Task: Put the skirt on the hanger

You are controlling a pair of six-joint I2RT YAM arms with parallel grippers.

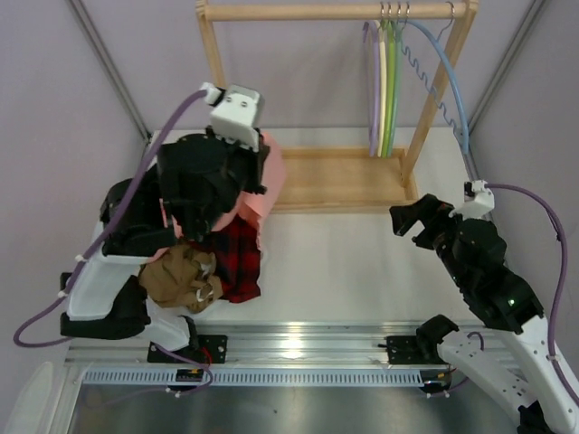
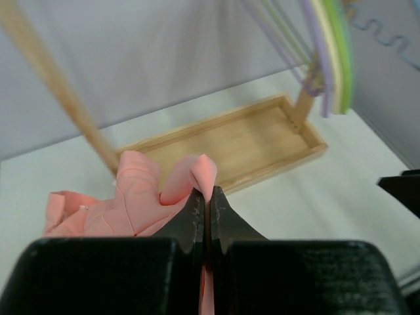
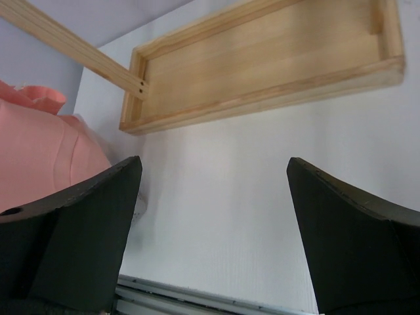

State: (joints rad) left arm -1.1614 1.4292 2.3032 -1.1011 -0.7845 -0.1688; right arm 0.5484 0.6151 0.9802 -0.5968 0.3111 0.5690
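The salmon-pink skirt (image 1: pixel 272 172) lies bunched at the top of a clothes pile on the table's left. My left gripper (image 1: pixel 249 167) hangs over it. In the left wrist view my left gripper (image 2: pixel 207 191) is shut on a raised fold of the skirt (image 2: pixel 138 190). The lilac hanger (image 1: pixel 372 81) hangs by its hook on the wooden rack's top rail, leftmost of the hangers, and the lilac hanger (image 2: pixel 320 69) shows at upper right from the left wrist. My right gripper (image 1: pixel 409 226) is open over bare table, right of the rack base. Its wrist view shows my right gripper (image 3: pixel 213 164) empty, with the skirt (image 3: pixel 39 151) at far left.
A red-and-black plaid garment (image 1: pixel 240 258) and a tan-brown garment (image 1: pixel 185 276) lie in the pile near the left arm's base. The wooden rack's base tray (image 1: pixel 344 176) sits at the back centre. Cream (image 1: pixel 383 81), green (image 1: pixel 392 81) and light blue (image 1: pixel 452 81) hangers share the rail.
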